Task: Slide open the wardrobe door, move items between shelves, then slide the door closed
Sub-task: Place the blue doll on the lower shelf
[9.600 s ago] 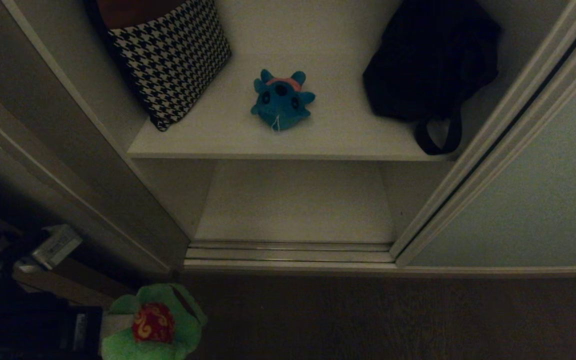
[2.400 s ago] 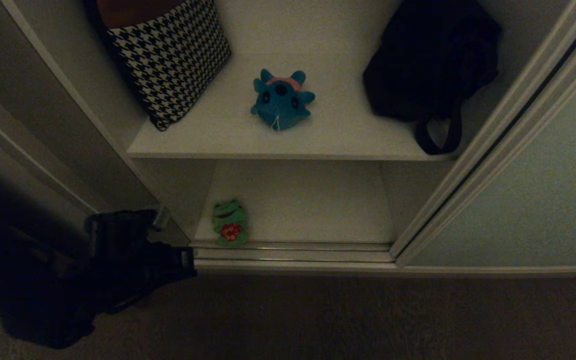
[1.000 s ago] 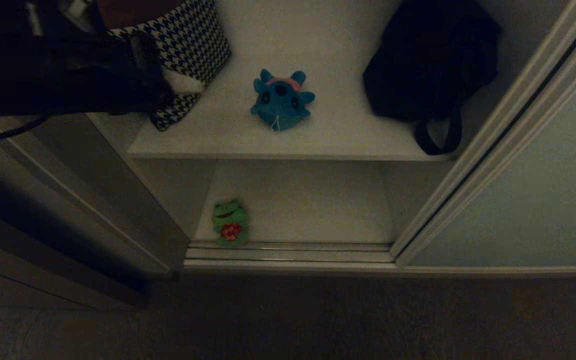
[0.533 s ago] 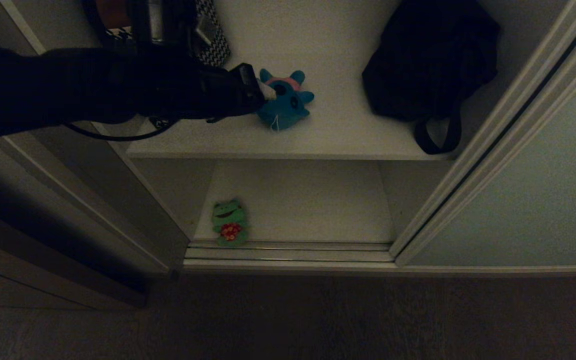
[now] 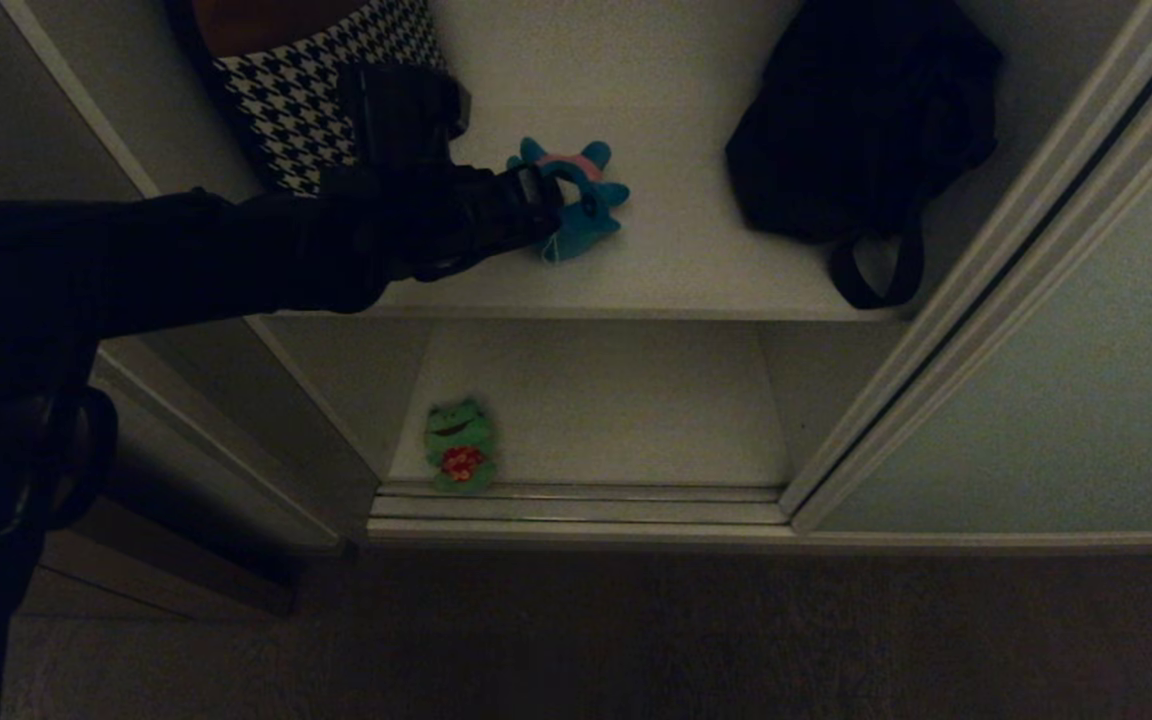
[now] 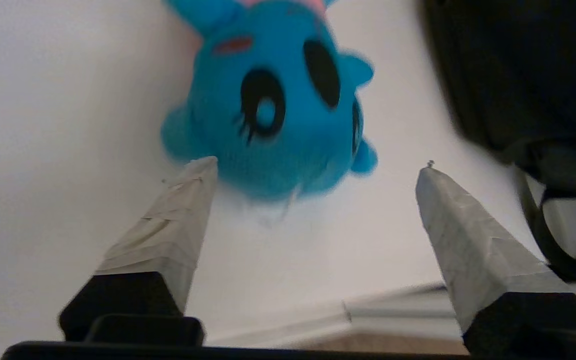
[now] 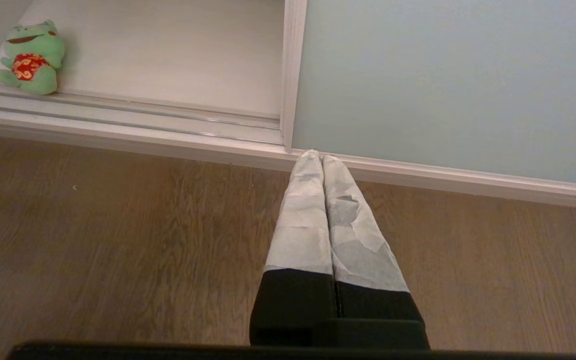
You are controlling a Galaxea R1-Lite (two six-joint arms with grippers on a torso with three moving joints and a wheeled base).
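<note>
Your wardrobe stands open, with the sliding wardrobe door (image 5: 1086,400) pushed to the right so its cream frame edge borders the opening. On the upper shelf (image 5: 676,280) you have three things: a houndstooth cushion (image 5: 296,110) leaning at the left, the blue plush toy (image 5: 586,205) near the middle, and a black strapped bag (image 5: 861,120) slumped at the right, its strap loop hanging over the shelf's front edge. The bottom shelf (image 5: 616,410) holds only the green frog (image 5: 459,443), which sits at the front left corner, just beside the door tracks (image 5: 576,505).

You have bare white board on either side of the blue toy, between it and the bag and in front of it up to the shelf's thin edge. Most of the bottom shelf, right of the frog, is open board. In front of the wardrobe lies wooden floor (image 7: 118,240).

Your left gripper (image 6: 318,167) is reaching over the upper shelf from the left, released and spread wide. Its taped fingers (image 6: 168,235) straddle the near side of the blue toy; one tip sits right at the plush, the other stands apart from it, and nothing is grasped. Your right gripper (image 7: 320,159) is clenched with nothing between the fingers, held low over the floor and pointing at the foot of the door frame.
</note>
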